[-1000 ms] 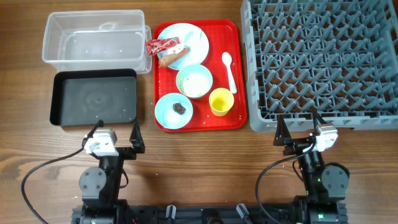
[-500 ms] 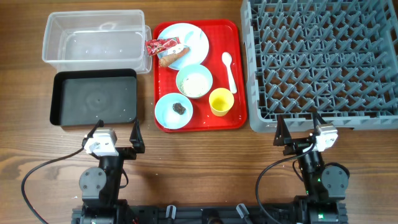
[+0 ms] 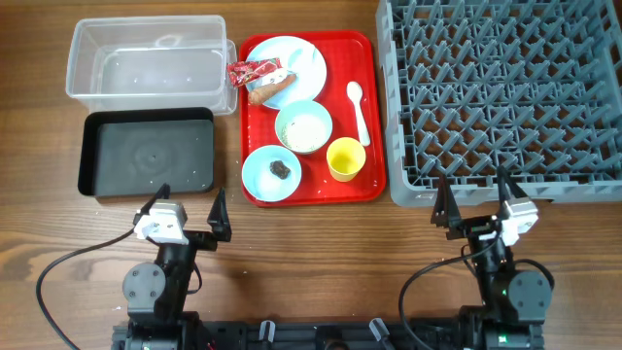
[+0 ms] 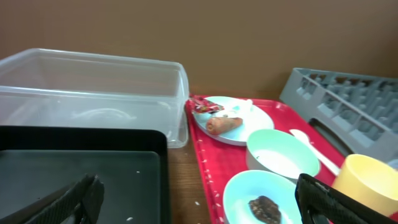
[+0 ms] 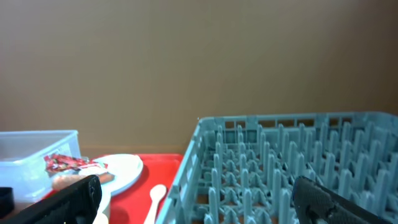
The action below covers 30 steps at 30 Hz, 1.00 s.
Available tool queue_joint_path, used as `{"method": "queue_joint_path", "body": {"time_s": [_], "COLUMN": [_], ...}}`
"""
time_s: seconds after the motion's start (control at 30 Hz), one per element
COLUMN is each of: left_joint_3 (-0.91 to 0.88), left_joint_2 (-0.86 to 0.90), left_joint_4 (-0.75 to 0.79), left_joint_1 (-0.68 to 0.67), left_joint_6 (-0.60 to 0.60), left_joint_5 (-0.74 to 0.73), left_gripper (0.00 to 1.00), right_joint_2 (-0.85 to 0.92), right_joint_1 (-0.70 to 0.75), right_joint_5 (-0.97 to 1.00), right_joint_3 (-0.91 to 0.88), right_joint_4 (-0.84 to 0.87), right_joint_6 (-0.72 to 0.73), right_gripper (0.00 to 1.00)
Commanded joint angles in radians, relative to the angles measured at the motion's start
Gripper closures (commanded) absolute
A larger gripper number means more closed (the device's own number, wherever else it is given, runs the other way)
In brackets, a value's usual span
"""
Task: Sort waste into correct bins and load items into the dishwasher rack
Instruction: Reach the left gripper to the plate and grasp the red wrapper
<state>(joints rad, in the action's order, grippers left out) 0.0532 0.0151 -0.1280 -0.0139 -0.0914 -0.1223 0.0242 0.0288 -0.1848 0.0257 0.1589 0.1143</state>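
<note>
On the red serving tray (image 3: pixel 371 180), a pale blue plate (image 3: pixel 303 56) holds a red wrapper (image 3: pixel 251 70) and an orange stick (image 3: pixel 269 92). A pale green bowl (image 3: pixel 303 127) holds white rice. A pale blue bowl (image 3: pixel 262 175) holds a brown lump (image 3: pixel 280 168). A yellow cup (image 3: pixel 345 158) and a white spoon (image 3: pixel 358 105) lie beside them. The clear tub (image 3: pixel 146 60) and black tray (image 3: pixel 148 154) stand to the left, the grey rack (image 3: pixel 501 97) to the right. My left gripper (image 3: pixel 190 206) and right gripper (image 3: pixel 473 199) are open and empty at the table's front. I cannot make out tissue.
The left wrist view shows the black tray (image 4: pixel 81 168), the tub (image 4: pixel 93 87) and the blue bowl (image 4: pixel 249 193) ahead of the left gripper (image 4: pixel 199 199). The right wrist view shows the rack (image 5: pixel 280 168) ahead of the right gripper (image 5: pixel 199 193). A few rice grains lie in the black tray.
Both wrists have shifted slightly, and their fingers stand a little further right. Nothing on the table has moved.
</note>
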Motion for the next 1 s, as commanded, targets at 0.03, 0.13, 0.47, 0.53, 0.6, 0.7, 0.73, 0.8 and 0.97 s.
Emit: {"method": "queue_joint_path", "body": {"time_s": [0.03,0.13,0.47,0.53,0.6,0.7,0.73,0.8,0.97], "left_joint_3": [0.144,0.307,1.038,1.181,1.356,1.722,1.868,2.067,2.219], "left_joint_2": [0.097,0.286,1.021,1.168,1.323,1.616,1.730,1.891,2.152], "left_joint_4": [0.008,-0.007,-0.283,-0.347,-0.433,-0.667,-0.765,-0.880,-0.841], "left_joint_1": [-0.001,-0.001,-0.002,-0.002,-0.012,-0.062,-0.084,-0.117,-0.214], "left_joint_6": [-0.051,-0.051,-0.050,-0.047,-0.039,0.014,0.034,0.066,0.111], "left_joint_5": [-0.034,-0.039,-0.092,-0.122,-0.140,-0.130,-0.120,-0.100,-0.098], "left_gripper": [0.00,0.00,0.00,0.00,0.00,0.00,0.00,0.00,0.00], "right_joint_2": [0.014,0.128,0.753,0.869,0.977,1.078,1.100,1.125,1.164], "right_joint_1": [-0.003,-0.003,-0.003,-0.003,-0.003,-0.003,-0.003,-0.003,-0.003], "right_joint_5": [-0.034,-0.058,-0.128,-0.128,-0.128,-0.131,-0.131,-0.132,-0.131], "right_joint_3": [0.135,0.261,0.888,1.015,1.130,1.205,1.205,1.205,1.205], "right_joint_4": [0.011,-0.003,-0.451,-0.573,-0.689,-0.751,-0.745,-0.753,-0.834], "right_joint_6": [-0.010,-0.010,-0.142,-0.142,-0.143,-0.140,-0.119,-0.045,-0.033], "right_gripper": [0.00,0.00,0.00,0.00,0.00,0.00,0.00,0.00,0.00]}}
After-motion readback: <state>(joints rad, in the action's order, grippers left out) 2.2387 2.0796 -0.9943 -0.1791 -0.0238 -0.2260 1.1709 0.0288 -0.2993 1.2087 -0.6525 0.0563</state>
